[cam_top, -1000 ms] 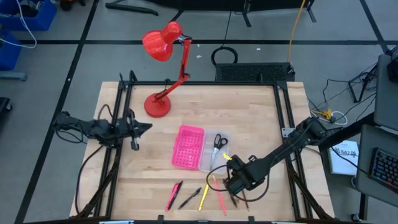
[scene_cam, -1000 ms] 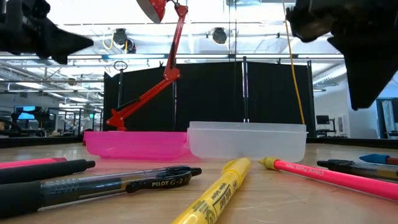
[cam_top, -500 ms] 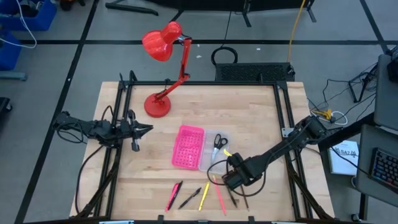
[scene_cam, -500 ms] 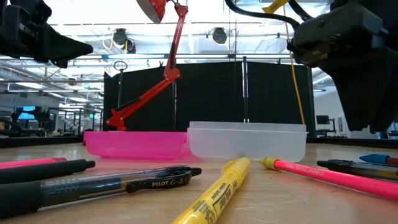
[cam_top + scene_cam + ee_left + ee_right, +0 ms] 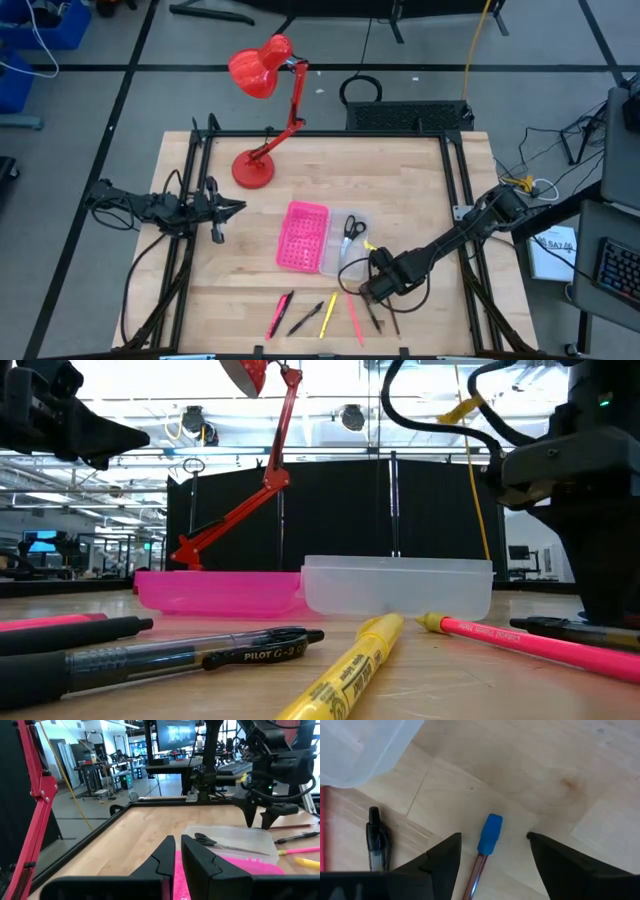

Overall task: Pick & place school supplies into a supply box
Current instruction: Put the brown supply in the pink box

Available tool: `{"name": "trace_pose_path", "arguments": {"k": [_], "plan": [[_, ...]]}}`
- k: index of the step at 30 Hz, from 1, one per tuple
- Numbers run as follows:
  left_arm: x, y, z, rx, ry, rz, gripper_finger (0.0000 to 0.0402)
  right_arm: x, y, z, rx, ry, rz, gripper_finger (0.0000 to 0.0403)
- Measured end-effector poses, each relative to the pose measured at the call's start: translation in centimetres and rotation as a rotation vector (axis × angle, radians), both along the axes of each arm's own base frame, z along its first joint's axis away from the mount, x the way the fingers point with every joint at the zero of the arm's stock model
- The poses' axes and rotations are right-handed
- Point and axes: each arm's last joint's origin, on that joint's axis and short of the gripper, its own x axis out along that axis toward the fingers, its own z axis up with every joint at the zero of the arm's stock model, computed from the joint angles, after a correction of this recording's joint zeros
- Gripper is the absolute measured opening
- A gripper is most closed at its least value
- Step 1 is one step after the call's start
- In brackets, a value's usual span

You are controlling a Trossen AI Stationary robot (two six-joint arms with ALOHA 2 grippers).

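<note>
The supply box lies mid-table, its pink half point(image 5: 303, 236) joined to a clear tray point(image 5: 345, 248) that holds the scissors point(image 5: 352, 227). Several pens lie on the wood near the front edge: a red one point(image 5: 277, 315), a black one point(image 5: 305, 318), a yellow highlighter point(image 5: 327, 318), a pink one point(image 5: 353, 315) and dark ones point(image 5: 375, 318). My right gripper point(image 5: 373, 290) points down over the dark pens. It is open, a finger on either side of a blue-capped pen point(image 5: 490, 834), not touching it. My left gripper point(image 5: 228, 208) waits shut at the table's left.
A red desk lamp point(image 5: 262, 120) stands at the far left, its base point(image 5: 252, 170) on the table. A black pen point(image 5: 377, 840) lies beside the blue-capped one, close to the clear tray's corner point(image 5: 360, 745). Bare wood lies between the box and the left arm.
My right gripper has come down from well above the table to just over the pens at the front right. The pens and the box have stayed where they were.
</note>
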Motion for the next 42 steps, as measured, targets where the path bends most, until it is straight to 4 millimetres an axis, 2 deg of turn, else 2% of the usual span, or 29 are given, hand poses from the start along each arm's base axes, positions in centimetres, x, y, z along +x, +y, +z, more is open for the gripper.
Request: {"name": "trace_pose_path", "arguments": {"k": [4,8,19,26,29,38,42], "plan": [[0.0,0.0,0.0,0.001,0.004,0.0,0.004,-0.9,-0.6,-1.1,-0.006,0.053,-0.005,0.0227],[0.0,0.0,-0.3,-0.009,0.031,-0.001,0.004,-1.5,-1.3,-1.9,-0.016,0.087,-0.015,0.0192],[0.0,0.0,-0.5,-0.011,0.044,-0.001,0.004,-1.8,-2.0,-2.7,-0.013,0.093,-0.05,0.0022],[0.0,0.0,-0.5,-0.011,0.043,-0.001,0.004,-1.7,-2.1,-2.6,-0.006,0.09,-0.018,0.003],[0.0,0.0,-0.5,-0.012,0.042,-0.001,0.004,-1.5,-2.0,-1.6,0.026,0.026,-0.002,0.0017],[0.0,0.0,-0.3,-0.018,0.024,-0.008,0.004,-2.1,-2.6,4.1,0.049,-0.229,-0.083,0.0015],[0.0,0.0,-0.3,-0.039,0.021,-0.009,0.004,-2.6,-3.1,6.0,0.044,-0.327,-0.141,0.0015]]}}
